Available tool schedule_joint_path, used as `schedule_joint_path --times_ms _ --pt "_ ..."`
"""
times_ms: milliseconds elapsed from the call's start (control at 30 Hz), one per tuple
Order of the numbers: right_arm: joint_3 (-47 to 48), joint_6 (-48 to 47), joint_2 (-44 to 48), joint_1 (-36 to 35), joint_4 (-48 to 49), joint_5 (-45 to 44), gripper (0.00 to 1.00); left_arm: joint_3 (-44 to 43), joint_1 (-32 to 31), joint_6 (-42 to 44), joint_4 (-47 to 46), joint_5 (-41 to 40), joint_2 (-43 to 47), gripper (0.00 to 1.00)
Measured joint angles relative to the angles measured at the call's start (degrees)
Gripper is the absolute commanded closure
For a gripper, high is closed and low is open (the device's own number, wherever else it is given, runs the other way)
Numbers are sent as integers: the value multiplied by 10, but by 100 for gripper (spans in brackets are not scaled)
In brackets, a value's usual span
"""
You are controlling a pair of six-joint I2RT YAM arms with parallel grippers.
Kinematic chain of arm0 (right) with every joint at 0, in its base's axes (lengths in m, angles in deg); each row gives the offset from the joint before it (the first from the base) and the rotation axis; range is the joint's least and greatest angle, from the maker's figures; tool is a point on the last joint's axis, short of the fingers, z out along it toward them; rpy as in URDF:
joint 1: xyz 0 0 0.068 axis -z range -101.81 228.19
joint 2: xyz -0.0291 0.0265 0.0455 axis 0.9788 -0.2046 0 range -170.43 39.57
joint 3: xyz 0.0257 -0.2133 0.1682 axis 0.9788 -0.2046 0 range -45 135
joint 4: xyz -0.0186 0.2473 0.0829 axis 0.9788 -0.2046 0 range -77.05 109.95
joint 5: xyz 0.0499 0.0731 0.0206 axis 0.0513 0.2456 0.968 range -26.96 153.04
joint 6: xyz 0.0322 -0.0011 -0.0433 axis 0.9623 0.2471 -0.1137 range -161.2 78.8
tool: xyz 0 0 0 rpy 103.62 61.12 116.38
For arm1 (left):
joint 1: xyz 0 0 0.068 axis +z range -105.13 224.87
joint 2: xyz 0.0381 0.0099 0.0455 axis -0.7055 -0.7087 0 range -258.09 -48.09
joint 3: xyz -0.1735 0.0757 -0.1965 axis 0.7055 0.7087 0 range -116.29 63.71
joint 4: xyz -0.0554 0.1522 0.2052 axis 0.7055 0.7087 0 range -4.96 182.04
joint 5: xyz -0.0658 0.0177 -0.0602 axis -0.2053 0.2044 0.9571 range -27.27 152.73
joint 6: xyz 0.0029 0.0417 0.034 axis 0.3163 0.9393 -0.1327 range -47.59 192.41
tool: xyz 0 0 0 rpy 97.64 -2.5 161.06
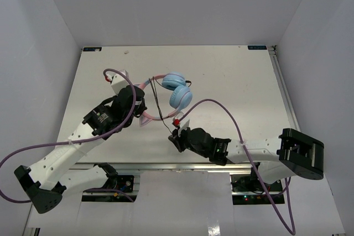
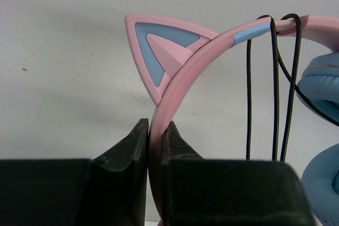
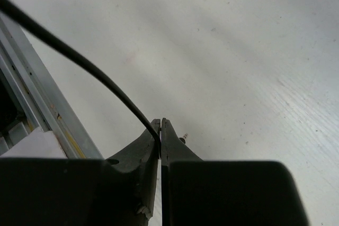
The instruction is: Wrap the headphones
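Observation:
The headphones (image 1: 176,89) have light blue ear cups and a pink headband (image 2: 183,72) with a cat ear (image 2: 156,51). My left gripper (image 2: 156,130) is shut on the headband just below the cat ear; it also shows in the top view (image 1: 139,108). The thin black cord (image 2: 275,88) hangs in several strands over the headband. My right gripper (image 3: 160,129) is shut on the cord (image 3: 79,59) near its plug (image 3: 184,138), low over the table; in the top view (image 1: 176,132) the cord (image 1: 157,103) runs from it up to the headband.
The white table (image 1: 232,75) has white walls on three sides. A metal rail (image 3: 32,104) runs along the near edge by my right gripper. Purple arm cables (image 1: 221,109) loop over both arms.

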Motion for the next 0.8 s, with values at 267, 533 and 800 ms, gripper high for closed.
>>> schedule_joint_path --times_ms 267,533,800 --pt "-80 -6 88 -1 77 -24 92 17 0 70 -53 113 41 100" --pt "-136 -10 175 -4 121 -29 92 16 4 145 -112 241 38 100" --pt "-170 -17 279 -4 95 -30 92 12 5 221 -147 363 1 100"
